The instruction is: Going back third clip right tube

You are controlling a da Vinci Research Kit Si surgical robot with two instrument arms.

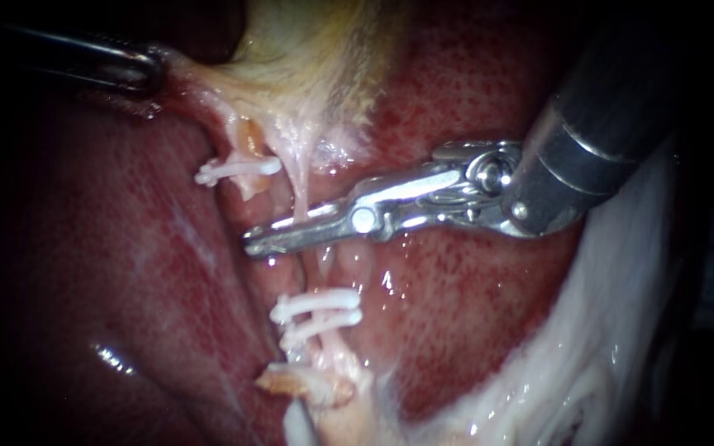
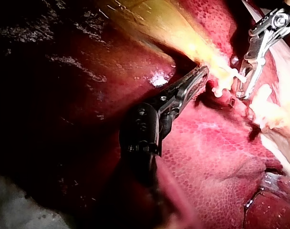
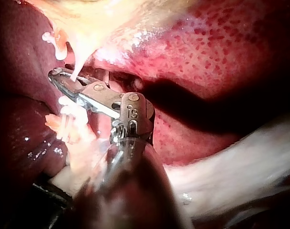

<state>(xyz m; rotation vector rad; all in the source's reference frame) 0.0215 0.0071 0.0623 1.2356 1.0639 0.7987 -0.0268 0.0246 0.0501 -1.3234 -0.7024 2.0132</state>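
My right instrument point(image 1: 249, 244) comes in from the upper right, its silver jaws lying across a thin pale tube point(image 1: 297, 186), the right-hand one of two. A narrow gap shows between the jaws point(image 3: 53, 76), and the tube drops into it. Two white clips point(image 1: 317, 304) sit close together on this tube below the jaws. Another white clip point(image 1: 237, 169) crosses the left tube stump. My left instrument point(image 1: 154, 70) is at the upper left, its dark jaws point(image 2: 202, 71) shut on the pale tissue at the gallbladder's point(image 1: 316, 49) edge, holding it taut.
Red, wet liver point(image 1: 456, 314) surrounds the tubes on both sides. White fatty tissue point(image 1: 621, 330) lies along the lower right under my right shaft. A frayed yellowish stump point(image 1: 307, 384) sits below the two clips.
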